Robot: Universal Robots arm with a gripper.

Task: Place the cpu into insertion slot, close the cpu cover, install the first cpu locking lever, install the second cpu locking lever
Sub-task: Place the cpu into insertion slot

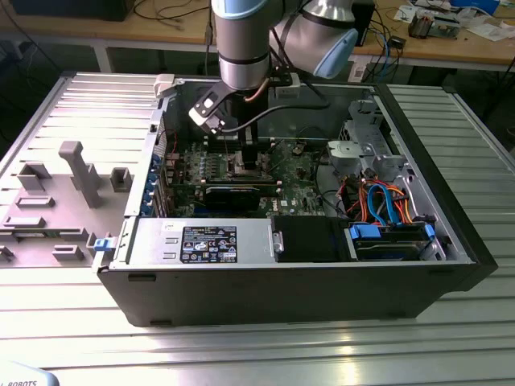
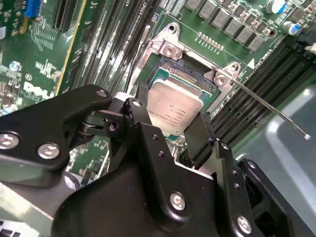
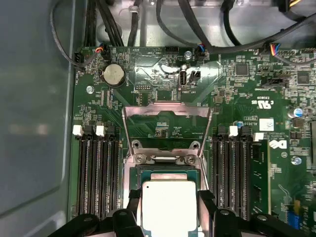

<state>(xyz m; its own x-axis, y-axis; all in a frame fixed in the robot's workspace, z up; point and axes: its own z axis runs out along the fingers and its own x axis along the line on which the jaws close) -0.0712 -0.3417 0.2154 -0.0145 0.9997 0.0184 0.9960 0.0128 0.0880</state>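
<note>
The cpu, a small square chip with a silver-grey top, sits between my gripper's two black fingers, which are shut on its edges. It hangs just over the insertion slot, whose contact field shows beyond the chip's far edge. In the first wrist view the cpu is at the slot with my gripper around it. The cpu cover, a thin silver frame, stands swung open behind the slot. One locking lever sticks out free to the side. In the exterior view my gripper reaches down inside the case.
The green motherboard lies in an open black computer case. Black memory slots flank the slot on both sides. A black card, a power supply and drive cables stand nearby. Grey fixtures sit on the exterior view's left.
</note>
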